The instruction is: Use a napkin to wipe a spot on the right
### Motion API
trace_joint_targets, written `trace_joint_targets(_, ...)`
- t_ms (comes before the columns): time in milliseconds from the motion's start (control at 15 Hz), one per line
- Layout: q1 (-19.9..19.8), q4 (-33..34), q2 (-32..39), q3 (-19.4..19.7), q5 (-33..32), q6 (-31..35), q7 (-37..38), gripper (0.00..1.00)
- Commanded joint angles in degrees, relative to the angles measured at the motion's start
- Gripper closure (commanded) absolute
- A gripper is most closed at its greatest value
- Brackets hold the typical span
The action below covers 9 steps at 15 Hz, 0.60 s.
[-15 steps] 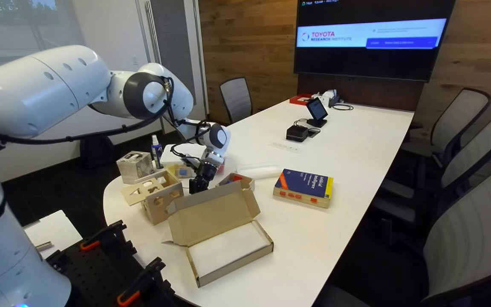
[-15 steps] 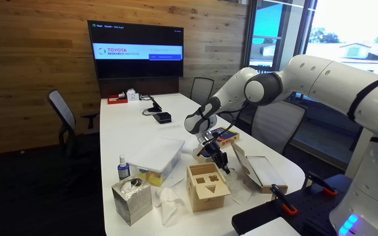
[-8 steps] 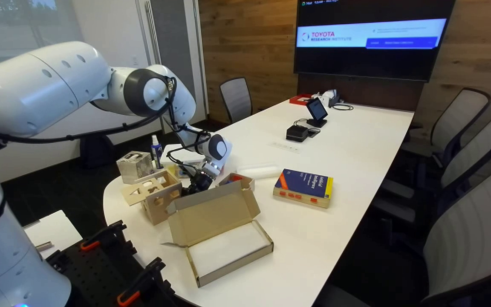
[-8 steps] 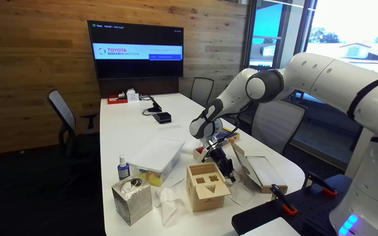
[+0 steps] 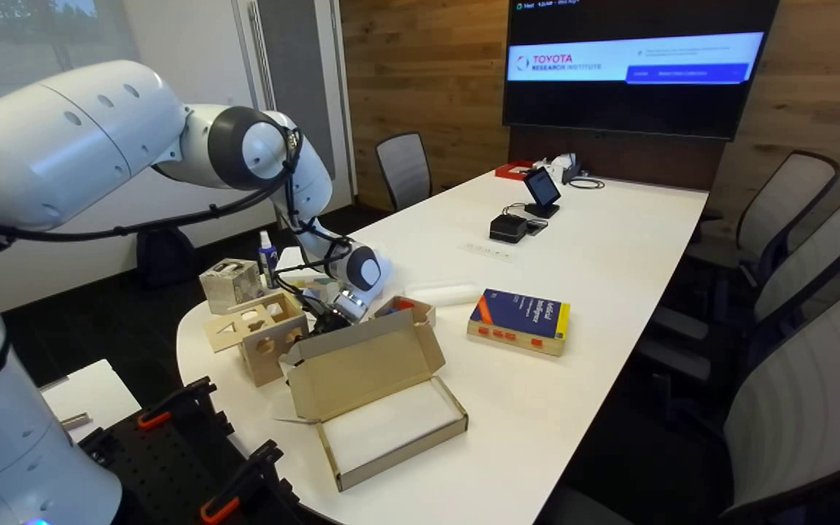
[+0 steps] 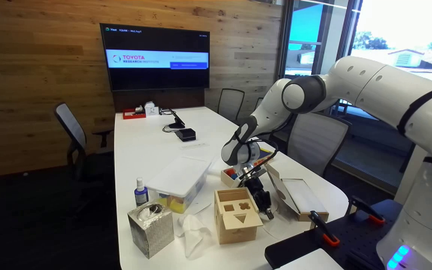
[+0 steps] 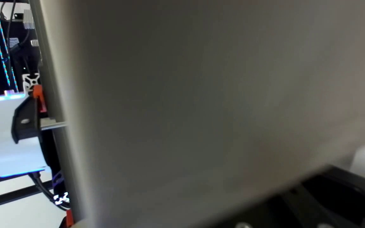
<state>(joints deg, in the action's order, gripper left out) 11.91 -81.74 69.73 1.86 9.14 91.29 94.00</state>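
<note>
A thin white napkin (image 6: 279, 225) lies low over the table beneath my gripper (image 6: 269, 214). The fingertips look close together and appear shut on it, between the wooden shape box (image 6: 237, 221) and the raised lid of the cardboard box (image 6: 281, 189). In an exterior view the gripper (image 5: 327, 321) is mostly behind that lid (image 5: 369, 357). A second crumpled tissue (image 6: 193, 232) lies beside the silver tissue box (image 6: 151, 229). In the wrist view a blurred grey surface (image 7: 185, 95) very close to the camera hides the fingertips. No spot on the table can be made out.
The wooden box stands close on one side of the gripper, the cardboard lid on the other. A toy tray (image 6: 226, 179), a lidded plastic bin (image 6: 180, 176), a spray bottle (image 6: 141, 193) and a thick book (image 5: 520, 321) stand around. Clamps (image 6: 324, 228) sit near the robot base.
My gripper has moved down and toward the robot base, into the gap between wooden box and lid. The napkin has sunk flatter with it. The wooden box has shifted slightly.
</note>
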Motion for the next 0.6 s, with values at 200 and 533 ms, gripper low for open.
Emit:
trace_joint_targets(200,3.6,-1.8,-4.5,3.1,-3.3,3.0,9.0,1.0)
trace_joint_targets(533,4.9,2.3,-3.7,3.9,-9.4,2.7,11.8,1.0)
